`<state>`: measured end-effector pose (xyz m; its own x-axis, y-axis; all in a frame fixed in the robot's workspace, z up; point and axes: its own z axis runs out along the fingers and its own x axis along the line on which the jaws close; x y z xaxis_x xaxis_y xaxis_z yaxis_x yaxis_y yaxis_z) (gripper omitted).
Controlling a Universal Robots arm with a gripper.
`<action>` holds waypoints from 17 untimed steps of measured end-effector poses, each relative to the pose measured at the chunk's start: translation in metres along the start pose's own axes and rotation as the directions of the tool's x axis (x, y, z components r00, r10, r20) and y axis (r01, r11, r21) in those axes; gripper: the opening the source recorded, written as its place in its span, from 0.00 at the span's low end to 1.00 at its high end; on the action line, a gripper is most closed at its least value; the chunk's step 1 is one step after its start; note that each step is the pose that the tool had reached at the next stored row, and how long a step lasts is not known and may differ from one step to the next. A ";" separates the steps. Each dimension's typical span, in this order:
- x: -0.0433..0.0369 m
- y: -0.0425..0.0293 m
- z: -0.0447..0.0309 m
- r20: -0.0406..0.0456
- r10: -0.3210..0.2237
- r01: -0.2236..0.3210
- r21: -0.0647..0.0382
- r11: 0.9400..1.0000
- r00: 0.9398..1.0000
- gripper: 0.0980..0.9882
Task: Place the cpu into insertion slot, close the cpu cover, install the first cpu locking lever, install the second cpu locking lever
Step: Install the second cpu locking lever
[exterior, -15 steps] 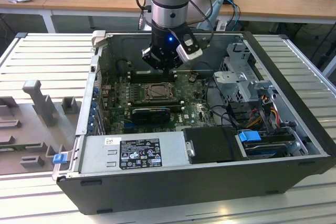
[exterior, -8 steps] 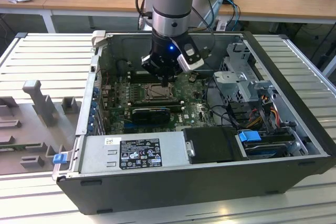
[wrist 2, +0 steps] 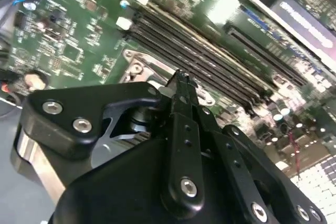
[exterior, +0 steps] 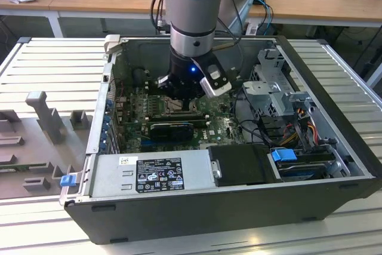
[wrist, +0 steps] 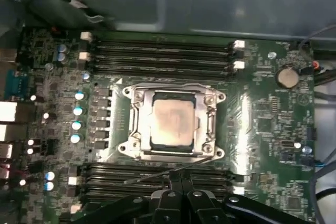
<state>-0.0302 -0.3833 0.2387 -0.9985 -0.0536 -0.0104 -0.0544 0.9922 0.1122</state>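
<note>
1. Computer case (exterior: 239, 207): black tower lying on its side, lid off, on a ribbed metal table (exterior: 54, 64).
2. Robot arm (exterior: 194, 10): grey and pale blue, reaching straight down into the case from above.
3. Motherboard (wrist: 268, 124): green, on the case floor; black memory slots (wrist: 163, 51) run along two opposite sides of the socket.
4. Graphics card (exterior: 171, 128): long, black, just beside the socket area in the exterior view.
5. Gripper (wrist: 176, 178): black, poised low over the board at the socket's edge; fingers pressed together with no gap seen between the tips, nothing held. In the second wrist view the closed tips (wrist 2: 181, 80) sit at the socket's corner.
6. Cpu cover (wrist: 137, 121): silver frame lying flat over the socket, window around the chip.
7. Cpu (wrist: 173, 124): pale grey square seated in the socket, framed by the cover.
8. Locking lever (wrist: 157, 174): thin wire rod, angled beside the socket, close to the fingertips; contact cannot be told.
</note>
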 end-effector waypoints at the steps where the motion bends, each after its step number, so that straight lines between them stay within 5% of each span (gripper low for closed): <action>1: 0.0047 0.0001 0.0007 0.000 -0.001 0.001 0.000 1.000 1.000 0.01; 5: 0.0226 0.0007 0.0029 -0.001 -0.005 0.005 -0.004 1.000 1.000 0.01; 7: 0.0273 0.0007 0.0051 0.000 -0.007 0.007 -0.016 1.000 1.000 0.01; 17: 0.0390 -0.0021 0.0186 0.001 -0.015 0.015 -0.045 0.999 1.000 0.01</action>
<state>-0.0690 -0.3854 0.2196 -0.9976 -0.0684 -0.0132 -0.0697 0.9852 0.1569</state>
